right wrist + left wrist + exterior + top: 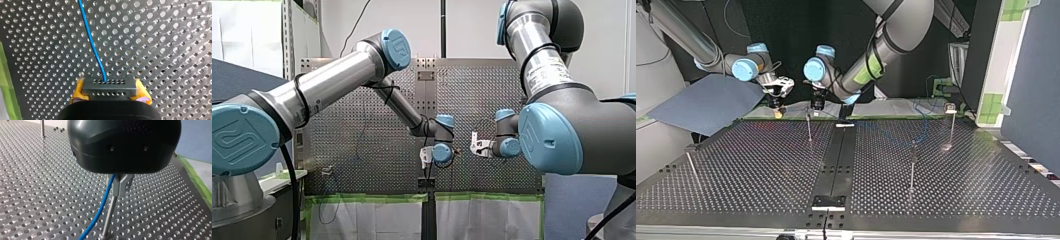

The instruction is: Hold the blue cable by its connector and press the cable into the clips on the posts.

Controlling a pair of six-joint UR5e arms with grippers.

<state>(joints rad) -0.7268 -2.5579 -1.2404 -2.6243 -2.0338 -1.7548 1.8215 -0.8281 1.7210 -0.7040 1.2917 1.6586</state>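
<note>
The blue cable (92, 45), thin, smooth and round, is seen in the right wrist view running away over the upright panel from the connector (109, 86), a dark grey rectangular block with two rows of small holes on its face. The connector is clamped at its two short ends between the yellow pads (77, 91) of the right gripper (109, 93), which is closed on it. In the left wrist view the cable is seen passing up under the glossy, rounded black housing of the left gripper (817, 105), just beside a slim metal post (109, 216) with a grey notched piece at its top. Whether this gripper is open or closed cannot be told. The panel (162, 37) is a dull metal plate covered with regular round holes and edged with green tape (5, 82). In the top view both arms are seen reaching to the panel's far edge, with the grippers pointed downward and set close side by side.
</note>
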